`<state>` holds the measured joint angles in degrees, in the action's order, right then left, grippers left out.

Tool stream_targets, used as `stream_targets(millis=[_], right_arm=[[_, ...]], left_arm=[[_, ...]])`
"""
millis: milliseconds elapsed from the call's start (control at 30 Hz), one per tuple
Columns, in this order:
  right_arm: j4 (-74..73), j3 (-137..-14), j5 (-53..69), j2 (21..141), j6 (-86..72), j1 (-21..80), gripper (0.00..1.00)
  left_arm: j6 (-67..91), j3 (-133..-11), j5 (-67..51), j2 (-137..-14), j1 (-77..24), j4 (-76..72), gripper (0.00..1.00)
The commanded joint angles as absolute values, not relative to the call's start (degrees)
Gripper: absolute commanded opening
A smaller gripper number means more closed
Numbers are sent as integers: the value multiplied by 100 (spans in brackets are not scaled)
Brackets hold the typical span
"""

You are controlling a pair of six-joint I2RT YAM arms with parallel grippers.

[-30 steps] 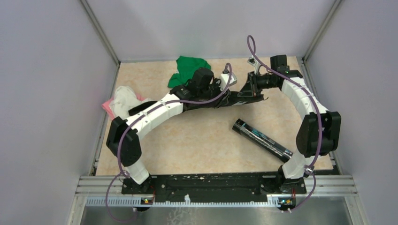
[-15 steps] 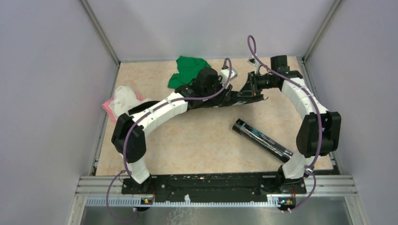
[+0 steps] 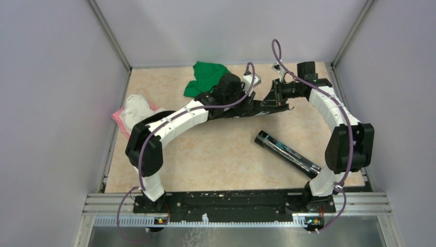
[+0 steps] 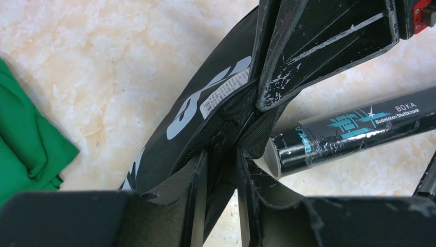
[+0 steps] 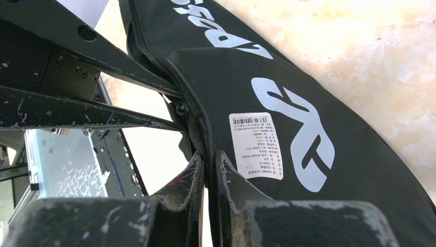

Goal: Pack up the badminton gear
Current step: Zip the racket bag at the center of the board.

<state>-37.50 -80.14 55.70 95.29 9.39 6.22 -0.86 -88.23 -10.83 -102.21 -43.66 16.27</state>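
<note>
The black racket bag (image 3: 280, 108) with white lettering lies across the far middle of the table, mostly under my left arm. In the right wrist view, my right gripper (image 5: 208, 164) is shut on the bag's (image 5: 308, 103) zippered edge and holds that end raised. My left gripper (image 4: 221, 154) sits just in front of it, jaws narrow but still partly open around the zipper seam of the bag (image 4: 169, 118). From above, the left gripper (image 3: 250, 103) and the right gripper (image 3: 271, 99) almost meet. The long black tube (image 3: 287, 151) with teal lettering lies on the table; its open end (image 4: 280, 154) shows.
A green cloth (image 3: 205, 76) lies at the far edge, just left of the left wrist, and also shows in the left wrist view (image 4: 31, 149). A white and pink cloth (image 3: 134, 110) sits at the left edge. Grey walls close in three sides.
My left arm has moved only a little, and its jaws have narrowed around the zipper seam. The right arm and the tube have not moved.
</note>
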Motion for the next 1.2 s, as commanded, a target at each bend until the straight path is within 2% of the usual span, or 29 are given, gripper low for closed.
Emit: stream_targets(millis=[0,67,200,367,667,1033,1167], right_arm=[[-3612,-7951,5484,9234,983,549,0],[-3623,-7939,5482,9233,1000,555,0],[-3631,-7911,5484,9225,1024,559,0],[-3639,-7919,5493,9206,1028,554,0],[-3623,-7868,5502,9186,1020,556,0],[-3643,-7871,5485,9178,1035,552,0],[-3694,-7945,5461,9174,1061,548,0]], left_arm=[[-9,-9147,-1008,-10317,-4368,1190,30],[191,-9170,-1020,-10327,-4362,1218,30],[572,-9230,-1030,-10323,-4335,1325,41],[771,-9250,-1138,-10301,-4285,1360,44],[1001,-9194,-1126,-10445,-4237,1338,42],[971,-8916,-1015,-10322,-4193,1260,30],[669,-8758,-993,-10205,-4192,1243,30]])
